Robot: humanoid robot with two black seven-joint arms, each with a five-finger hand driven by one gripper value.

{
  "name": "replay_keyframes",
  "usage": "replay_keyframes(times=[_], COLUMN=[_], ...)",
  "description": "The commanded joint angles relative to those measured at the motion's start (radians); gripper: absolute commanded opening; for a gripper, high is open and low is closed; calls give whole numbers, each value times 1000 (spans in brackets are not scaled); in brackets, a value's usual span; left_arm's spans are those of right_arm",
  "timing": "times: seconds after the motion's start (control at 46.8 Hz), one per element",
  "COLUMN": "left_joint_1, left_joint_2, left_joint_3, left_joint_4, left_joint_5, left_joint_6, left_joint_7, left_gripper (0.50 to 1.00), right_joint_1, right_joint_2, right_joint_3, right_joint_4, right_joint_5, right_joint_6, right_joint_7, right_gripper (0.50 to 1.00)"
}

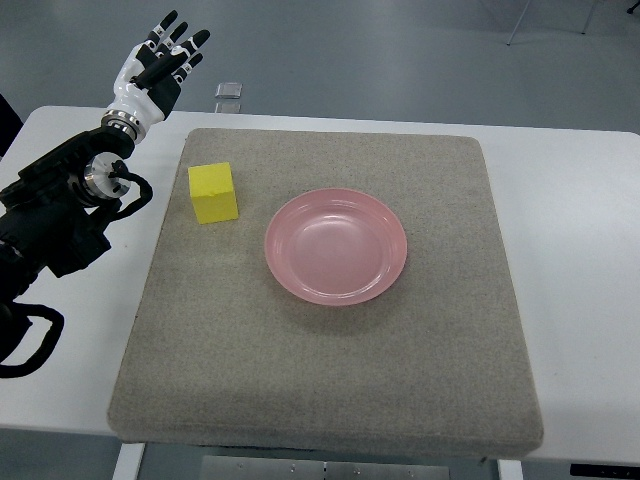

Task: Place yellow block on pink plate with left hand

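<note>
Block [213, 192] sits on the grey mat [330, 400], untouched, just left of the plate [336, 246] and clear of its rim. Plate is empty, near the mat's middle.

Left hand [155, 65] is up and away, beyond the block toward the table's far left corner, off the mat. Fingers spread, holding nothing. Right arm not seen.

Step in hand, by my reading: the reach to the block, grasp not yet begun.

To do it well: bring the hand over the block, keep the fingers wide until they straddle two opposite faces, then close squarely. The block sits slightly turned, so the wrist should match that angle. Lift clear of the plate's rim before crossing to its centre.
</note>
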Motion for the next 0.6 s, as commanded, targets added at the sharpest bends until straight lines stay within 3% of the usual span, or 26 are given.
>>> replay_keyframes(times=[0.0, 0.128, 0.577], left_joint_1=[0, 0, 2], left_joint_2=[0, 0, 6], left_joint_3=[-3, -6, -15], left_joint_4=[0, 2, 0], left_joint_5=[2, 0, 3], left_joint_6=[0, 6, 0], left_joint_7=[-3, -54, -54], left_gripper=[996, 994, 994], right_joint_1=[0, 0, 0], right_joint_2=[0, 0, 0], right_joint_3=[0, 0, 0], right_joint_4=[-1, 1, 1], right_joint_5=[0, 0, 0], right_joint_6=[0, 0, 0], right_joint_7=[0, 0, 0], right_gripper=[924, 924, 924])
